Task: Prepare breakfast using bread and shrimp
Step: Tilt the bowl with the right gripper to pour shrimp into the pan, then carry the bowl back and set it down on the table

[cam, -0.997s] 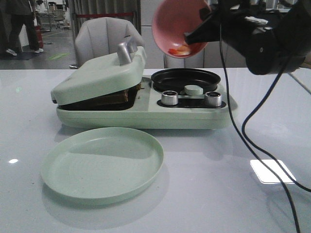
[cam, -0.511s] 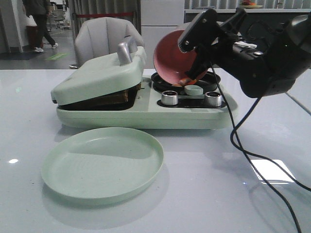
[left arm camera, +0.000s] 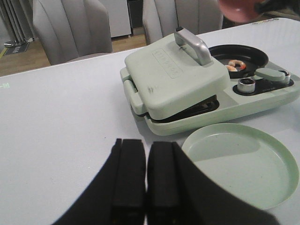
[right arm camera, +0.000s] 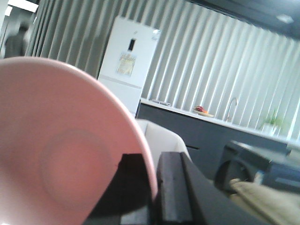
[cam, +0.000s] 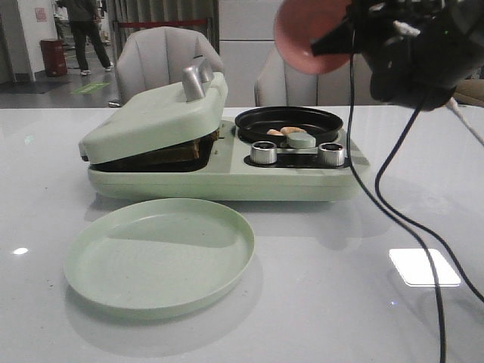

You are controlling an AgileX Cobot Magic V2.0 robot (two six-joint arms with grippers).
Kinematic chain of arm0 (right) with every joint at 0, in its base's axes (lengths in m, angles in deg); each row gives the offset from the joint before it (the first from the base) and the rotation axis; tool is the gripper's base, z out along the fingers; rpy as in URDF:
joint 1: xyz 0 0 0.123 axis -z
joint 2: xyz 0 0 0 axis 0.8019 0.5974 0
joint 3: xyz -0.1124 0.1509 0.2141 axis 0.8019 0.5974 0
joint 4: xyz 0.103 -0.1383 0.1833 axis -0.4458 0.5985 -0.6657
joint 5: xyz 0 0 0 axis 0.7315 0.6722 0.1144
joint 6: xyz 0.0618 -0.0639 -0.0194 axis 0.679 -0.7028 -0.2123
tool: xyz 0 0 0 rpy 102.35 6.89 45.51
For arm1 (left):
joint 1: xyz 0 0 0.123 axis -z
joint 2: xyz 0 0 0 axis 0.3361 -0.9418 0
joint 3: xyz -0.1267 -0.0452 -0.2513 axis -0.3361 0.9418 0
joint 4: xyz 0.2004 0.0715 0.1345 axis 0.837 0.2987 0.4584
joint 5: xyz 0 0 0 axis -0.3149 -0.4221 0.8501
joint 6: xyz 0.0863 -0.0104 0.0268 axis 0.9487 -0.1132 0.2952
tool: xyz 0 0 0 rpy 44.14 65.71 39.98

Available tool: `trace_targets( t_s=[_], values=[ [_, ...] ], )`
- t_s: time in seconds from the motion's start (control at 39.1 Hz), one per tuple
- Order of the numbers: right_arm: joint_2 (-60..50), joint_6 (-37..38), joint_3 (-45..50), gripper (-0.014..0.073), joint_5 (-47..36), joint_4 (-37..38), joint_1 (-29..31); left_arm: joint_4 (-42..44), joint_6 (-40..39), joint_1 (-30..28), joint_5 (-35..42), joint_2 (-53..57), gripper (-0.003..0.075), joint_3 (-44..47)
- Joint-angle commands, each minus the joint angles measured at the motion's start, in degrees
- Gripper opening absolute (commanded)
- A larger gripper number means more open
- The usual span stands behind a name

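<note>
Several shrimp (left arm camera: 233,66) lie in the pan (cam: 258,119) (clearest from my left wrist); my right gripper (right arm camera: 154,197) pinches the bowl's (right arm camera: 61,154) rim, left gripper (left arm camera: 146,176) closed, empty.

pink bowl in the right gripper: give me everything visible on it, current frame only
The pink bowl is round, plain, matte salmon, plastic-looking, with a faint circular base ring inside. The right gripper is clamped on its rim, one jaw inside and one outside. It is held high above the table, tilted on edge, behind and above the black pan. The inside seen from the right wrist looks empty; the shrimp lie in the pan.
</note>
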Motion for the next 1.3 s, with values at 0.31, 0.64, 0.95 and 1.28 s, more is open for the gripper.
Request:
trace_targets(
  t_s=[0.31, 0.64, 0.95, 1.28],
  values=[
    [-26.67, 14.93, -0.71, 0.0137, 39.55, 0.86, 0.34, -0.56, -0.64, 0.25, 4.79, -0.49, 0.0114, -1.56],
    [-39.55, 14.93, -0.66, 0.0137, 72.20, 0.86, 5.20, -0.56, -0.64, 0.25, 4.79, -0.49, 0.0114, -1.56],
    [-41.57, 13.98, -0.32, 0.0137, 92.64, 5.47, 11.66, -0.56, -0.64, 0.25, 4.79, -0.49, 0.0114, -1.56],
    [-36.76, 13.86, -0.27, 0.0137, 106.36, 10.31, 20.04, -0.56, -0.64, 0.25, 4.79, -0.49, 0.0114, -1.56]
  ],
)
